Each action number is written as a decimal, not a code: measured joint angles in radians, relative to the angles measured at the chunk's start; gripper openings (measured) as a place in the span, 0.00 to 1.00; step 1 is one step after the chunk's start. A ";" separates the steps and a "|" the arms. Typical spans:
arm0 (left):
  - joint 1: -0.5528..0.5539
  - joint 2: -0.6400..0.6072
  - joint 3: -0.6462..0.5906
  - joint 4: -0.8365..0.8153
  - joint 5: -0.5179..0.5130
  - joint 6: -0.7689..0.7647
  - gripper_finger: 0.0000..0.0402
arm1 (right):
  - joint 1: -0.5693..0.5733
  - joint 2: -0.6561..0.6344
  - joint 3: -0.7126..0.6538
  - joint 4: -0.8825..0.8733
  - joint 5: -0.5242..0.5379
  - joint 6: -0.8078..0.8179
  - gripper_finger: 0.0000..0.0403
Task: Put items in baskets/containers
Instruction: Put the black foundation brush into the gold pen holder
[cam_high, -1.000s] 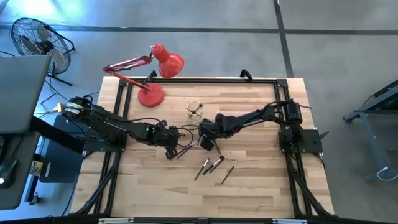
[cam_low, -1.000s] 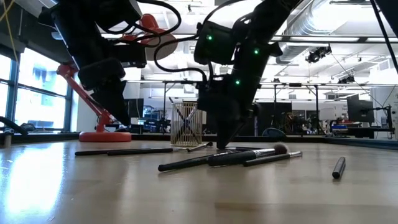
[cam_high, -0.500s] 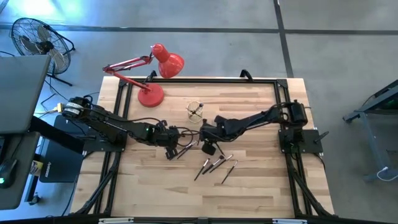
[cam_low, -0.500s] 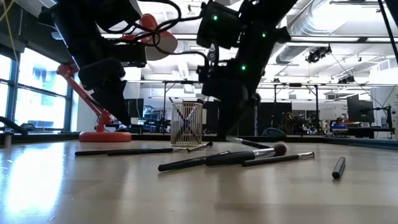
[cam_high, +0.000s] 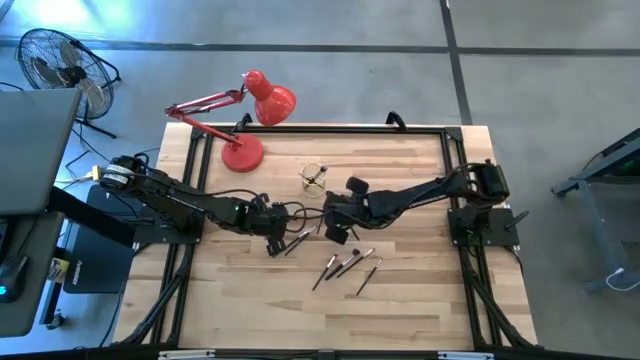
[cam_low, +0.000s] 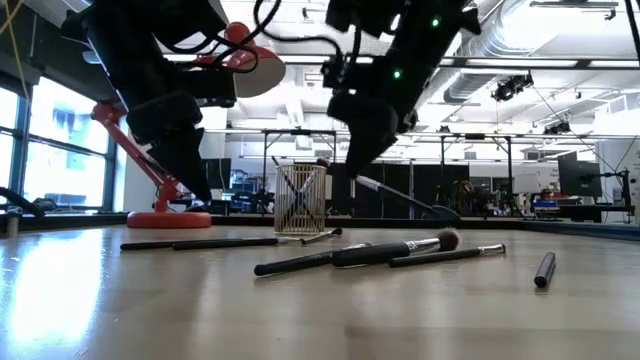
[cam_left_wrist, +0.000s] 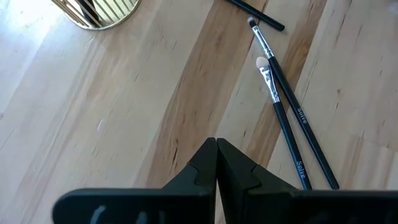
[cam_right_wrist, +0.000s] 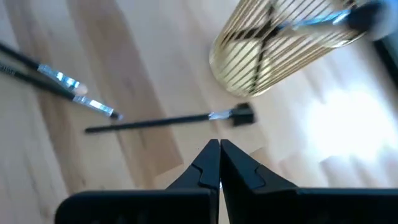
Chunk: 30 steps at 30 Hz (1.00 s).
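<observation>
The see-through ribbed cup (cam_high: 314, 178) stands upright at the middle far part of the table, with a brush (cam_right_wrist: 323, 18) in it. My right gripper (cam_low: 356, 172) hangs above the table just near of the cup, shut on a dark brush (cam_low: 400, 198). My left gripper (cam_left_wrist: 216, 144) is shut and hovers low beside two brushes (cam_left_wrist: 286, 118) that lie flat. Another brush (cam_right_wrist: 168, 122) lies flat by the cup's foot. Several more brushes (cam_high: 345, 265) lie flat nearer the front edge. My right gripper holds the dark brush by its upper end (cam_low: 362, 182), the fingers coming from above and slanting down. The brush slants down from the fingers toward the table's right, its lower end (cam_low: 438, 211) clear of the wood. The wrist view does not show the contact.
A red desk lamp (cam_high: 243, 150) stands at the far left corner, its head (cam_high: 270, 100) reaching past the far edge. A short dark piece (cam_low: 544, 269) lies alone at the right. Bare wood stretches along the front edge (cam_high: 330, 330).
My right gripper has risen from the table and rolled at the wrist, taking the dark brush with it. The brush lay low on the wood a second ago and now hangs slanted, clear of the table. The other brushes have stayed where they were.
</observation>
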 joint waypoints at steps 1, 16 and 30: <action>0.000 0.000 0.000 0.002 0.000 0.000 0.00 | 0.004 -0.012 -0.007 0.001 0.019 -0.006 0.00; 0.000 0.000 0.000 0.024 0.007 0.000 0.00 | -0.045 -0.389 -0.553 1.006 -0.086 -0.250 0.00; 0.000 0.000 0.000 0.102 0.019 0.071 0.00 | -0.253 -0.177 -0.568 1.656 -0.416 -0.587 0.00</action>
